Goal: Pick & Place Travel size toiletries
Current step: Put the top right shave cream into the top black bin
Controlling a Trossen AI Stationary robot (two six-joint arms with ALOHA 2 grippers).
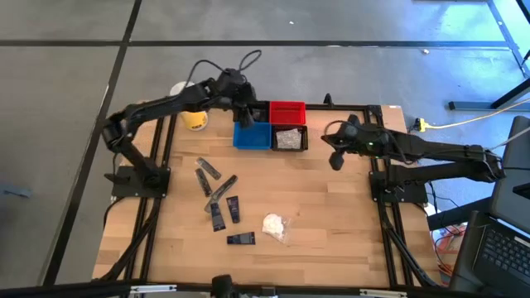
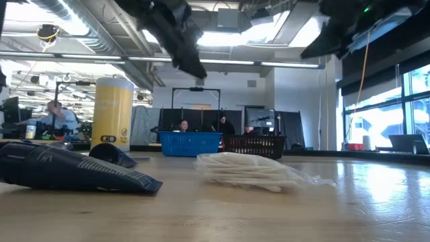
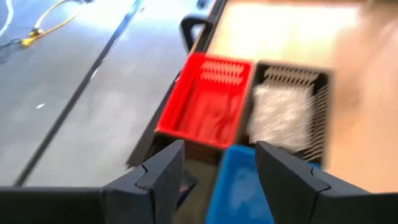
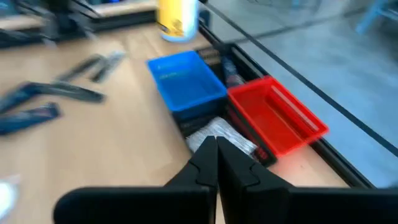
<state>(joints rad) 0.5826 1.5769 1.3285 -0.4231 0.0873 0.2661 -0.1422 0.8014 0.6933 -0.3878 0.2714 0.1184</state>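
Landmark: the blue bin (image 1: 251,135) sat at the far edge of the wooden table (image 1: 331,223), with the red bin (image 1: 287,110) and the black bin (image 1: 290,138) just beside it on its right.
Left gripper: the left gripper (image 1: 243,110) hovered over the blue bin's far edge, close to the red bin; its fingers (image 3: 163,177) were spread apart with nothing between them.
Right gripper: the right gripper (image 1: 335,159) hung above the table to the right of the black bin, fingers (image 4: 208,163) pressed together, holding nothing.
Black bin contents: a crinkly clear packet (image 1: 287,139) lay inside the black bin, next to the blue bin, below and to the right of the left gripper.
Dark tubes: several flat dark tubes (image 1: 217,200) lay scattered on the table on the near side of the blue bin, well apart from both grippers; one tube (image 1: 241,238) lay nearest the table's front edge.
White wad: a white wad in clear wrap (image 1: 274,225) lay on the table on the near side of the black bin, well apart from the right gripper.
Yellow container: a yellow container (image 1: 193,118) stood to the left of the blue bin, under the left arm.
Red and blue bins: both looked empty in the wrist views.
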